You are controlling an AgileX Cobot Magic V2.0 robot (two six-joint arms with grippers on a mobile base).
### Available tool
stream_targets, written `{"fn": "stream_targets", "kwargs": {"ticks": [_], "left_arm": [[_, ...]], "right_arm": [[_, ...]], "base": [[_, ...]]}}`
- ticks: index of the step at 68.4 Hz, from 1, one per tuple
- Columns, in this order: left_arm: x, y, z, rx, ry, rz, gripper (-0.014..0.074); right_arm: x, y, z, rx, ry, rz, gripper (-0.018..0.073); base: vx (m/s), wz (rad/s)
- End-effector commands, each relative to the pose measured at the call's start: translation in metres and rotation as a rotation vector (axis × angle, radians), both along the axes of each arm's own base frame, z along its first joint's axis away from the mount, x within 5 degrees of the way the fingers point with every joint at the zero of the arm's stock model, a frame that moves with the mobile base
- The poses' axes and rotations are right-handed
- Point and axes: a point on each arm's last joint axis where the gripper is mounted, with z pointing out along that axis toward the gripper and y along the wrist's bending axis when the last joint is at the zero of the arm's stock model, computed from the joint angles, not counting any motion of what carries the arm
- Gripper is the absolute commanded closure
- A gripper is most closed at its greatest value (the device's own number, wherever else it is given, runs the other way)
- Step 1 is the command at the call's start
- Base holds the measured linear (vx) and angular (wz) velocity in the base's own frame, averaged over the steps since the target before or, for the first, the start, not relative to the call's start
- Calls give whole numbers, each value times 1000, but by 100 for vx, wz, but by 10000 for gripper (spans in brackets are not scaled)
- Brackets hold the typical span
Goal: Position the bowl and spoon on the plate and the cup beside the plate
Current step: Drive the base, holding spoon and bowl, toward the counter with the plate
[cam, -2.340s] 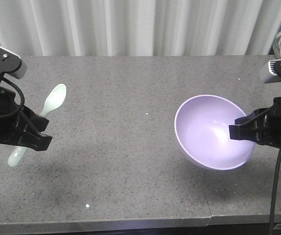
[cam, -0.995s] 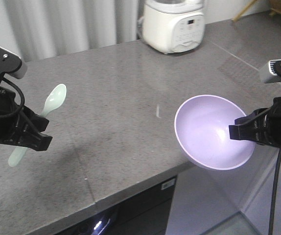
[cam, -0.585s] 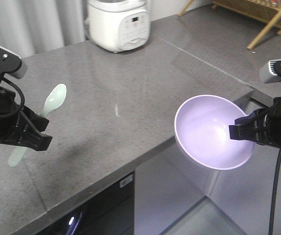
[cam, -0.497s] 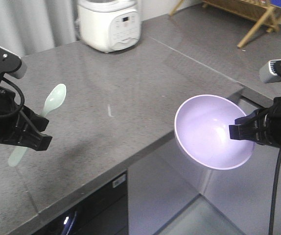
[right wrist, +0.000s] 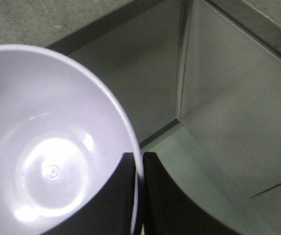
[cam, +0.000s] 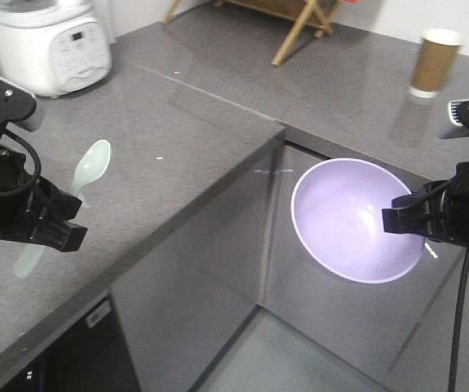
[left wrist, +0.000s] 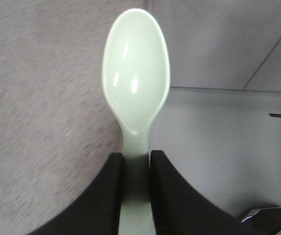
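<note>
My left gripper (cam: 58, 222) is shut on the handle of the pale mint-green spoon (cam: 90, 166), held in the air over the grey counter with its scoop pointing up and away. In the left wrist view the spoon (left wrist: 136, 78) sticks out forward between the black fingers (left wrist: 106, 196) of the left gripper (left wrist: 136, 164). My right gripper (cam: 395, 220) is shut on the right rim of the lavender bowl (cam: 345, 219), which hangs over the gap between the counters. The right wrist view shows the bowl (right wrist: 47, 147) pinched at its rim by the right gripper (right wrist: 139, 164). The brown paper cup (cam: 434, 64) stands upright on the far right counter. The plate is out of view.
A white rice cooker (cam: 48, 45) stands at the back left of the L-shaped grey counter (cam: 185, 106). A wooden rack (cam: 298, 23) sits at the back. Grey cabinet fronts (cam: 341, 318) and floor (cam: 283, 359) lie below the counter corner under the bowl.
The whole scene has swept leftward past the camera: the rice cooker went from centre to far left, and the cup came into view. Both grippers keep their holds.
</note>
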Motion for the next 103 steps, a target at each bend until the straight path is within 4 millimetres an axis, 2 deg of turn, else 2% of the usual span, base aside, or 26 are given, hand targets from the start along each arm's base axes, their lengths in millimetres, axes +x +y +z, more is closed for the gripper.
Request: {"fn": "stream_targets", "kwargs": {"ticks": [1,43,103], "left_arm": [[-1,0,18,-53,-94,5,521],[-1,0,18,-53,-94,5,521],[-1,0,18,-53,-94,5,521]], "right_arm": [[1,0,18,26,-105,-16,563],[1,0,17,25,-101,-15,563],[1,0,17,25,-100,-14,563]], "base": [[-2,-51],[0,-53],[6,-34]]}}
